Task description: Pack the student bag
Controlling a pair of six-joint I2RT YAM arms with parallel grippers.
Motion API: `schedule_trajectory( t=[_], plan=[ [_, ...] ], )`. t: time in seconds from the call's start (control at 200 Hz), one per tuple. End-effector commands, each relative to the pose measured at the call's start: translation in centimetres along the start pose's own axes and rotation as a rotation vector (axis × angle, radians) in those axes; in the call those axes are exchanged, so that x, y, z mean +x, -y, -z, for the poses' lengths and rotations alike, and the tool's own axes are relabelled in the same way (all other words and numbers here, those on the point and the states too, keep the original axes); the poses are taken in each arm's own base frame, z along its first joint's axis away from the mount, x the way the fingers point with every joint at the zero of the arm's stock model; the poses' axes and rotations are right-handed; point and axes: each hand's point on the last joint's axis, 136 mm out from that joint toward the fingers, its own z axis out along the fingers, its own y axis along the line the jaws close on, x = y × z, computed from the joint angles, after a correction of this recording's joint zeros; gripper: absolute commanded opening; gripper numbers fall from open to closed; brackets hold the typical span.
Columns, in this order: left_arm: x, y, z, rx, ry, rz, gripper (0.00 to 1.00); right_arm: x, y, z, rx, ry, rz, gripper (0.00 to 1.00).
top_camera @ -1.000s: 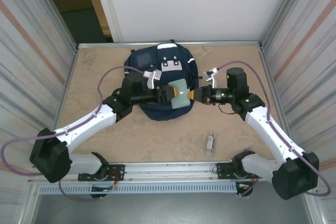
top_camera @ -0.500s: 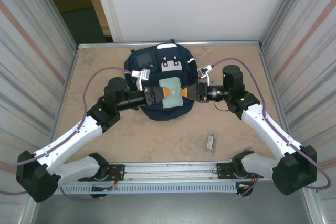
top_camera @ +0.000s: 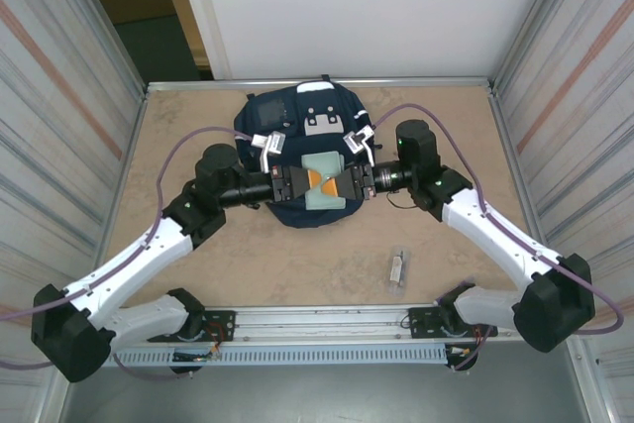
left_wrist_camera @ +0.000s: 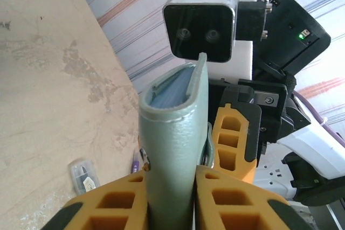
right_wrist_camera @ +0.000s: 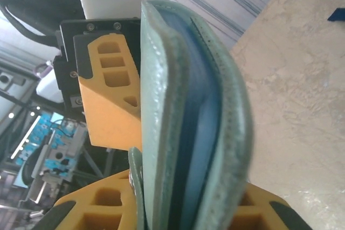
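On the tan counter (top_camera: 198, 245), the student bag (top_camera: 267, 111) lies at the far middle. Both arms bend inward above it; the left claw (top_camera: 305, 183) and right claw (top_camera: 341, 183) both pinch the same green case (top_camera: 323, 162).

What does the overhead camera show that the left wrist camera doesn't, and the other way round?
Overhead: the large navy-blue fabric backpack lying on the tan tabletop. Left wrist: pale blue lining inside the open end of the sage-green leather pouch. Both: that pouch clamped between the left jaws and right jaws from opposite sides, and a small clear plastic packet on the tabletop.
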Motion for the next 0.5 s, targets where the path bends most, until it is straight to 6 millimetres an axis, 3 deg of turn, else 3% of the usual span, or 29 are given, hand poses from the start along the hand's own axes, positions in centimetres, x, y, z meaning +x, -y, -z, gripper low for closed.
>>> schedule_trajectory(
  t=[0.0, 0.055, 0.21, 0.326, 0.401, 0.496],
  plan=[
    [-0.4, 1.2, -0.1, 0.019, -0.018, -0.045, 0.26, -1.8, -1.0, 0.0, 0.005, 0.042, 0.030, 0.10],
    [-0.8, 1.2, 0.2, 0.001, -0.008, -0.070, 0.37, -2.0, -0.7, 0.4, 0.027, 0.064, 0.015, 0.06],
    [-2.3, -0.2, 1.9, -0.126, 0.052, -0.285, 0.53, -3.1, 1.0, 2.8, 0.102, 0.137, -0.044, 0.03],
    [-2.3, -2.2, 2.5, -0.243, 0.033, -0.624, 0.57, -3.7, 3.5, 6.0, 0.226, 0.224, -0.120, 0.05],
    [-1.7, -3.8, 2.3, -0.282, -0.036, -0.824, 0.53, -3.7, 6.4, 8.6, 0.362, 0.281, -0.192, 0.05],
    [-1.2, -6.4, 1.8, -0.360, -0.154, -0.980, 0.55, -3.4, 9.0, 11.8, 0.482, 0.340, -0.302, 0.04]
  ],
)
